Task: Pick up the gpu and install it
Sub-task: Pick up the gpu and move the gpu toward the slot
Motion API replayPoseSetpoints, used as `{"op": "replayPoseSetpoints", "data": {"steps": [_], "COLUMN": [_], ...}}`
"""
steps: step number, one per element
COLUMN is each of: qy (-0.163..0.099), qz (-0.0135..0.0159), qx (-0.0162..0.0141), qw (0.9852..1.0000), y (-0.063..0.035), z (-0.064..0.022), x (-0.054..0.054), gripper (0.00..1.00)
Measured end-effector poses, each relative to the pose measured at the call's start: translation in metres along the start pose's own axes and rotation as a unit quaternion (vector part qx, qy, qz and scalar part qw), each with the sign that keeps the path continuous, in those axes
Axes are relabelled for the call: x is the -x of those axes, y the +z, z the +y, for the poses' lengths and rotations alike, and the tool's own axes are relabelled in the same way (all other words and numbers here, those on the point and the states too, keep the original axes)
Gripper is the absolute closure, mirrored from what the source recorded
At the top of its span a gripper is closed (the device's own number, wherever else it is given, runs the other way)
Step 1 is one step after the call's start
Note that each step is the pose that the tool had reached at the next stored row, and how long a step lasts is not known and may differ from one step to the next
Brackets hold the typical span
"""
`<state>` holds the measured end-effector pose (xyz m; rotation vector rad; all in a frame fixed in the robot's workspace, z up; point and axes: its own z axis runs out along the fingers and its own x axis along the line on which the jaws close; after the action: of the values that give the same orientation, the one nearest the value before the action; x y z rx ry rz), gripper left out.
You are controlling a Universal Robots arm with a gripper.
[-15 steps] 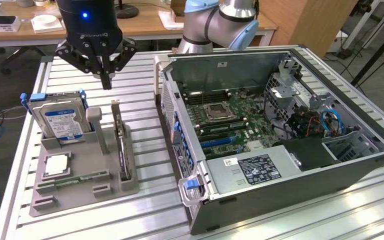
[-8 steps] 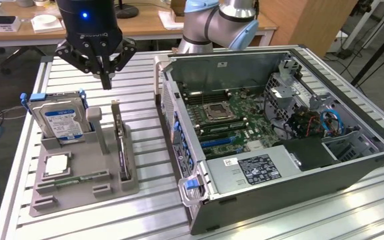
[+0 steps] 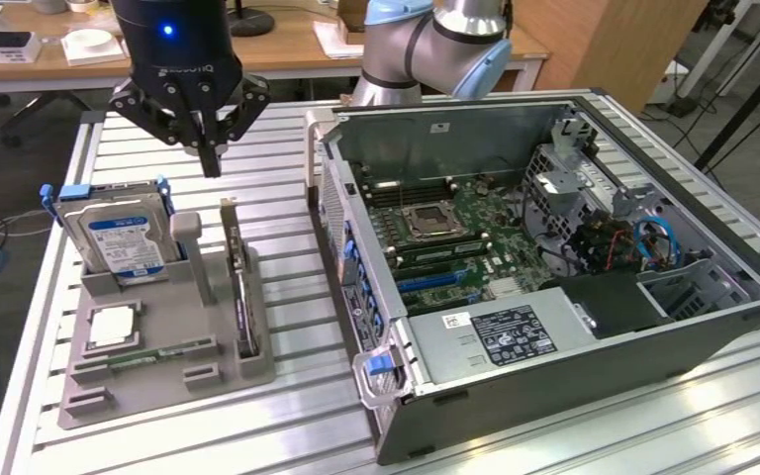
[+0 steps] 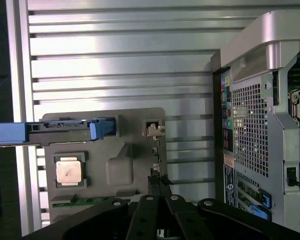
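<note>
The pincer (image 3: 209, 158), fingers shut together and empty, hovers above the far end of the gpu (image 3: 238, 297), standing on edge in a grey holder (image 3: 142, 386) at the exterior view's left of the open case (image 3: 592, 396); light, stiff, probably fragile, it seems best pinched by its bare top edge.

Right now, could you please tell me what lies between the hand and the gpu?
Nothing: in the exterior view the shut hand hangs above the gpu, with only bare air between them.
</note>
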<state>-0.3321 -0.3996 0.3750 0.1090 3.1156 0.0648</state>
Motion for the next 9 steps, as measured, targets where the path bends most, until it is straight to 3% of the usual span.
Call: {"op": "replayPoseSetpoints", "data": {"steps": [7, 9], "qy": [0.0, 0.0], "qz": [0.0, 0.0], "qx": [0.0, 0.0], "qw": [1.0, 1.0], "y": [0.0, 0.0], "z": [0.0, 0.0], "x": [0.0, 0.0], "gripper": [0.89, 0.77]}}
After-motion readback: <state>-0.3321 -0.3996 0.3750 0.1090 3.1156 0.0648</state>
